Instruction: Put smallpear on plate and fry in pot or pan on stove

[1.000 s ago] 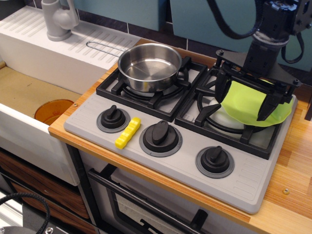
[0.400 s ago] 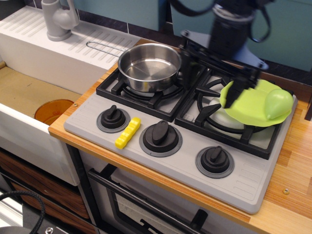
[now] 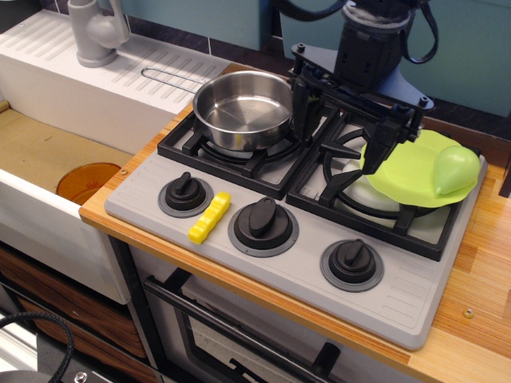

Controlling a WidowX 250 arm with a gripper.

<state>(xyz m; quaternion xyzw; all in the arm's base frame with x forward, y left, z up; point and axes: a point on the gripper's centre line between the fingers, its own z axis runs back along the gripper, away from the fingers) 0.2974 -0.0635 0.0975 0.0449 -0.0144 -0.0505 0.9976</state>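
The smallpear [image 3: 455, 169] lies on the lime-green plate [image 3: 407, 175] over the stove's [image 3: 399, 295] right burner, the fry [image 3: 209, 217] sits between two knobs, the steel pan [image 3: 244, 108] stands empty, and the gripper [image 3: 342, 121] hangs above the grates with fingers [image 3: 378, 150] spread, released.

- We see that the gripper [image 3: 342, 126] has moved away from the plate [image 3: 407, 171]. One second ago it stood right over the plate on the right burner; now it hangs between the two burners, with its fingers spread wide and nothing between them.
- The smallpear [image 3: 455, 169], which the gripper hid one second ago, now lies uncovered on the right part of the plate.
- Since the last picture the gripper has shifted a little more to the left, toward the pan [image 3: 244, 108].
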